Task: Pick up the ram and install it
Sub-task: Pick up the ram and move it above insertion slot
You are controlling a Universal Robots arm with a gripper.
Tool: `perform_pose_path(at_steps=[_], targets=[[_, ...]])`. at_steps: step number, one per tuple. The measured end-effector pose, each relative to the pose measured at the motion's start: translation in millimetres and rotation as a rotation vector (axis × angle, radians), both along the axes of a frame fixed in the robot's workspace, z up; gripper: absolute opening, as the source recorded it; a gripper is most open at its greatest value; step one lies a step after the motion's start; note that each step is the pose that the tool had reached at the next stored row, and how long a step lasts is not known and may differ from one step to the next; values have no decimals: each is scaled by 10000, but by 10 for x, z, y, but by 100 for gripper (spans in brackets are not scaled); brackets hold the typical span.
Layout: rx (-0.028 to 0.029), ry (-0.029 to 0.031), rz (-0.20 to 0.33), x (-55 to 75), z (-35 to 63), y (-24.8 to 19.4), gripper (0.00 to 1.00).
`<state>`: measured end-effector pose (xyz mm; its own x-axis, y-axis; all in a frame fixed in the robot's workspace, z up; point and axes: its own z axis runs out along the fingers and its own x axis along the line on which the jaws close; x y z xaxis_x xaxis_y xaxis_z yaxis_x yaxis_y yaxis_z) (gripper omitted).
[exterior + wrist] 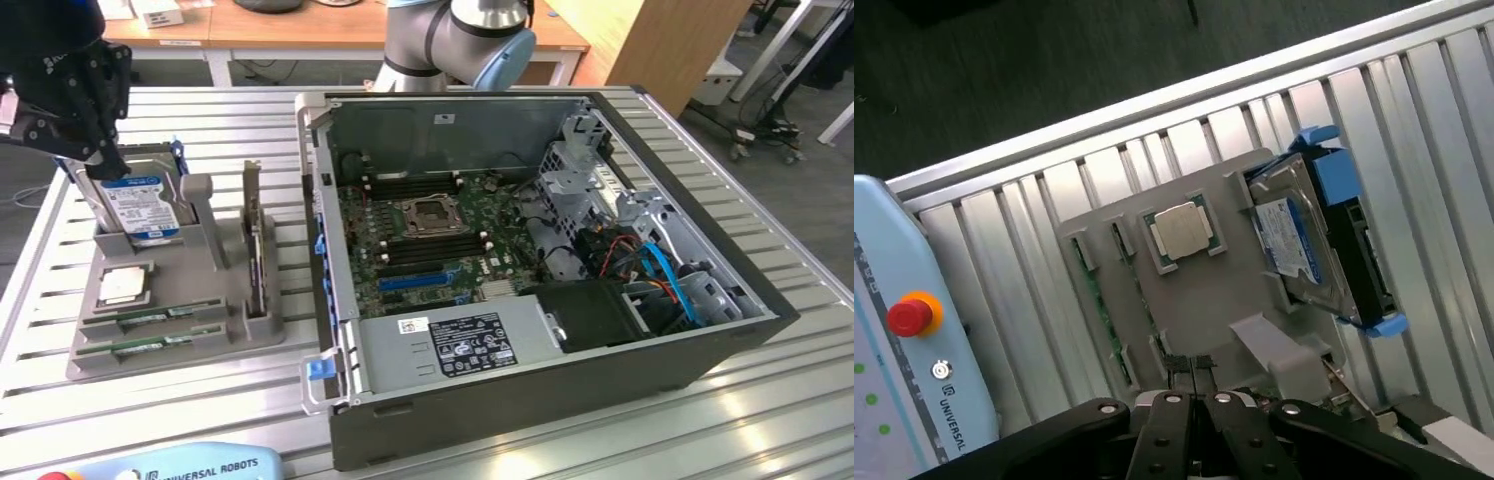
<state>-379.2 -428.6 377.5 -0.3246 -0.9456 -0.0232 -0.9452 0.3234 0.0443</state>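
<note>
Ram sticks point(151, 318), two alike, sit in two long slots of the grey holder point(200, 215) on the slatted counter point(774, 425). Only narrow green strips of them show, so the chips are hard to make out. The same holder carries a square silver CPU point(120, 287) in a shallow pocket and a blue-labelled hard drive point(138, 205) standing upright. A thin part point(251, 235) stands on edge there too, but I cannot tell what it is. The hand point(1192, 366) hangs above the holder, fingertips pressed together with nothing between them, apart from the ram sticks. In the exterior view it is dark and partly cut by the left edge. At the exterior view's right, the computer case point(534, 385) lies open, with the motherboard point(427, 230) inside.
</note>
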Motion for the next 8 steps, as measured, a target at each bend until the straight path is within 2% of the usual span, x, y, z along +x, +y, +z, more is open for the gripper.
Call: perform_pose_path(at_steps=[8], targets=[[0, 0, 1454, 0, -9, 0, 10]])
